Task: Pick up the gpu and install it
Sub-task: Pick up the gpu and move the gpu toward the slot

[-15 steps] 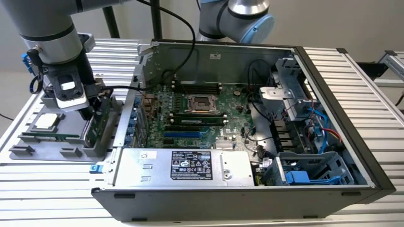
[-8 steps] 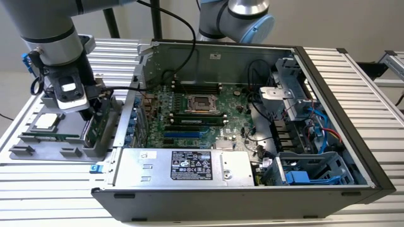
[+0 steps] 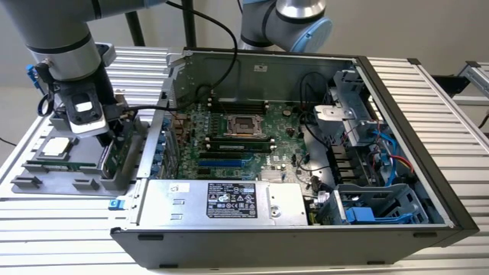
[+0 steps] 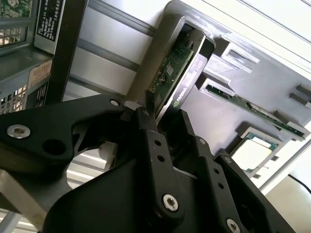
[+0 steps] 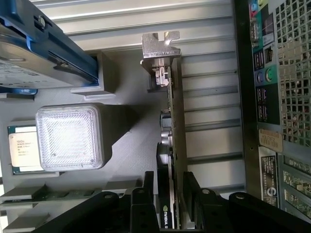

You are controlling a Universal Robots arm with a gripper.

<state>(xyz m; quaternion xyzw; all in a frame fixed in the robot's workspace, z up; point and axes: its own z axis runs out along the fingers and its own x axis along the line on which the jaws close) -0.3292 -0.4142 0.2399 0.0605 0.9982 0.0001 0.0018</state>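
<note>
Step before the grip in the pick, as I read it: fingers (image 5: 191,187) are open around the gpu (image 5: 176,121), one on each side, not yet closed on it by the look in both wrist views. The card stands on edge in its slot of the grey holder tray (image 3: 46,177), not yet lifted, silver bracket at the end far from the fingers.

My judgement: the next move calls for closing the fingers, then a straight pull along the slot, no twist, then height enough to cross the case wall.

Close beside the fingers on one side: the rear of the computer case (image 5: 291,73), little room there. Further off on the other side: processor chip (image 5: 19,148), memory stick (image 4: 252,109), hard drive (image 5: 34,58). The motherboard (image 3: 194,134) lies well apart from the fingers.
</note>
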